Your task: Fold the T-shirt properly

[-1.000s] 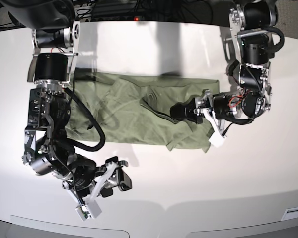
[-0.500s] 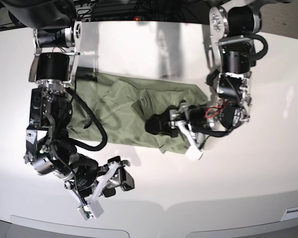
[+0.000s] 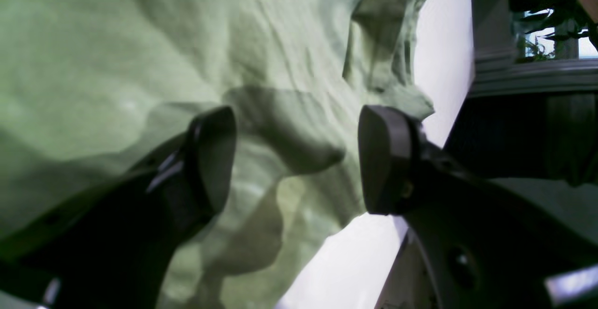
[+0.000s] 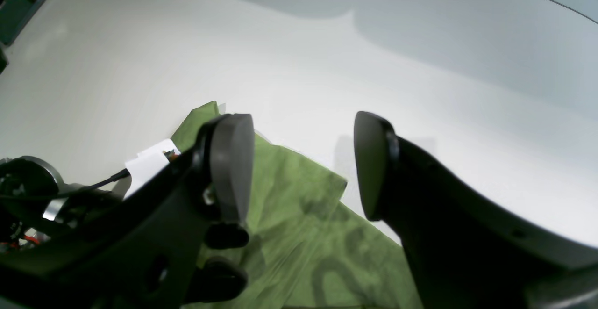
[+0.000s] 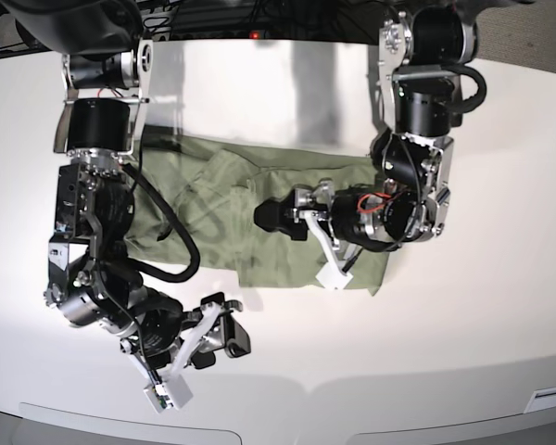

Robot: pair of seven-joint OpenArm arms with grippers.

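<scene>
**T-shirt** (image 5: 259, 209): one item, sage-green cloth, wrinkled, lying spread on the white bench (image 5: 500, 306) toward its far-middle part. Several folds and creases run across the body; one edge is doubled over near the centre. In the right wrist view a corner of the cloth (image 4: 299, 215) lies flat on the bench with a curved dark shadow visible near the bottom of the picture.

**Left hand** (image 5: 271, 219): positioned over the middle of the T-shirt, pointing toward the other arm's side. In the left wrist view its two dark pads (image 3: 383, 154) stand well apart, with rumpled cloth showing in the gap between them (whether either pad touches the fabric cannot be told). Nothing is gripped.

**Right hand** (image 5: 224, 336): at the near side of the bench, clear of the T-shirt, over bare white surface. In the right wrist view the fingers (image 4: 231, 164) stand apart with nothing between them; the cloth corner lies beyond and below.

**Bench**: white, smooth, glossy, with reflections near the far edge.

**Small white tags** (image 5: 334, 277): one fixed to each wrist assembly.
</scene>
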